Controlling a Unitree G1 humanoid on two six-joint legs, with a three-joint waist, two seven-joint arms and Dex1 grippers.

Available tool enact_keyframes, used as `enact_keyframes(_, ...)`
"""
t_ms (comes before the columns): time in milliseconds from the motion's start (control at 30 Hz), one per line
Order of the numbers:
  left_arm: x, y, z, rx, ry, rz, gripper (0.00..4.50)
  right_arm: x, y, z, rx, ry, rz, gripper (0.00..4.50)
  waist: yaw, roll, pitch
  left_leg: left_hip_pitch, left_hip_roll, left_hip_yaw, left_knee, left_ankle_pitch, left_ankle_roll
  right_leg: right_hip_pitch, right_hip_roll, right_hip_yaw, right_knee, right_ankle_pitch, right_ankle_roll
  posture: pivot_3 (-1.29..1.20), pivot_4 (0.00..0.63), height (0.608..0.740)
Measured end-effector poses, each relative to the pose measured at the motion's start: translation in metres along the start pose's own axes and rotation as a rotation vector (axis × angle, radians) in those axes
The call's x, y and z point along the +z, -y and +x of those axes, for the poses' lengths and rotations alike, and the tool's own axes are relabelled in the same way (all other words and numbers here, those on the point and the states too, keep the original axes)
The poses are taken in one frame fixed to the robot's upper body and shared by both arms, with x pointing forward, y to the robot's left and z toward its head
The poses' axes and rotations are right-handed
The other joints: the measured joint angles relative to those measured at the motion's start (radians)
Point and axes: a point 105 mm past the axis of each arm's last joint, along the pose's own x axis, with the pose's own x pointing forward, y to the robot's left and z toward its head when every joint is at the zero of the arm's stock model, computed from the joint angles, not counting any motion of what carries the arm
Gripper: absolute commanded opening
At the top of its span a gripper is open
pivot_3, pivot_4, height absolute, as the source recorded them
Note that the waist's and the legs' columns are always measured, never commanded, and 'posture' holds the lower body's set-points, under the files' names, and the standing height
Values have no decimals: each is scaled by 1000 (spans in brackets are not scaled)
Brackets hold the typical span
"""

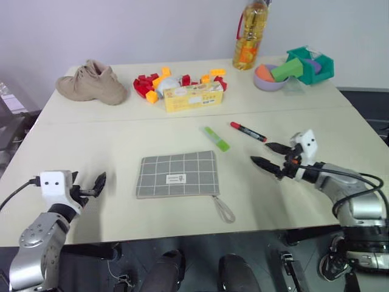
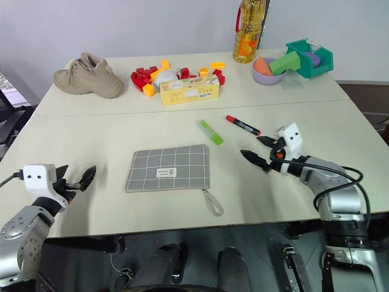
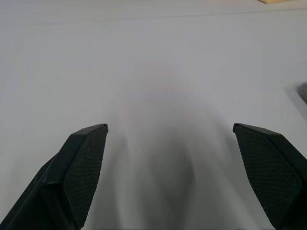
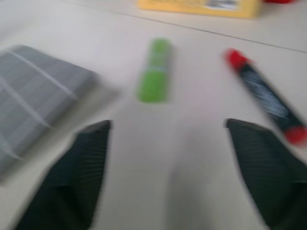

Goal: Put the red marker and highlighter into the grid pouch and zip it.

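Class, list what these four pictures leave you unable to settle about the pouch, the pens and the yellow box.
- Grid pouch: whether the zip is open; head views, too small.
- Pouch label: text too small.
- Red marker and highlighter: print blurred, right wrist view.
- Yellow box: lettering too small; cut by the edge in the right wrist view.

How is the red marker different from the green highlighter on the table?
The red marker is slim with a black barrel and red ends; the highlighter is chunkier and light green all over. The marker looks longer than the highlighter. The marker lies nearer the right pincer; the highlighter lies nearer the grid pouch. Both lie flat on the table, slanted much the same way, outside the pouch.
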Motion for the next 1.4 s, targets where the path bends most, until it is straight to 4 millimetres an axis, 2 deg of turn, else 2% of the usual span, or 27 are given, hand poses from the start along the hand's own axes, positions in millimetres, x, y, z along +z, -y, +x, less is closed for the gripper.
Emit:
enact_keyframes(67,-1,4,1,-19,-3,11,4500,11,-13,13,44,39,-14,1551,0,0,0,0,0,0,0,0,0,0,0,0,0,0,0,0,150,740)
enact_keyframes(100,0,5,1,-23,4,14,4500,15,-20,19,61,53,-22,900,1,0,0,0,0,0,0,0,0,0,0,0,0,0,0,0,150,740)
enact_keyframes(167,3,5,3,-29,14,16,4500,22,-35,33,100,75,-34,96,1,0,0,0,0,0,0,0,0,0,0,0,0,0,0,0,150,740)
enact_keyframes(300,8,6,9,-48,34,24,4500,18,-67,62,164,64,-52,96,2,0,0,0,-1,0,0,0,0,-4,1,0,0,0,0,0,150,740)
enact_keyframes(433,10,9,10,-87,33,82,4500,9,-73,82,116,13,-87,96,0,0,0,0,-1,0,0,0,0,-6,1,0,0,0,0,0,150,740)
enact_keyframes(533,11,13,8,-131,30,138,4500,-14,-74,93,87,-82,-86,96,-1,0,0,0,-1,0,-1,0,0,-6,1,0,0,0,0,0,150,740)
enact_keyframes(600,10,11,5,-155,20,183,4500,-28,-68,93,60,-143,-75,96,0,0,0,0,-1,0,-1,0,0,-6,1,0,0,0,0,0,150,740)
enact_keyframes(833,7,15,5,-306,5,418,4500,-30,-66,94,67,-152,-86,96,-1,0,0,0,-1,0,-1,0,0,-6,1,-1,0,0,0,0,150,740)
enact_keyframes(933,8,28,10,-412,49,569,4500,-29,-68,96,74,-148,-88,96,1,0,0,0,-1,0,-1,0,0,-6,1,-1,0,0,0,0,150,740)
enact_keyframes(1100,6,60,18,-628,167,798,4500,-30,-70,98,83,-147,-98,96,-2,0,0,0,-1,0,-2,0,-1,-7,1,-1,1,1,0,0,150,740)
enact_keyframes(1400,13,81,32,-843,373,1043,4500,-29,-72,100,90,-145,-106,96,-6,0,-1,0,-1,0,-2,1,-1,-7,1,-1,2,1,0,0,150,740)
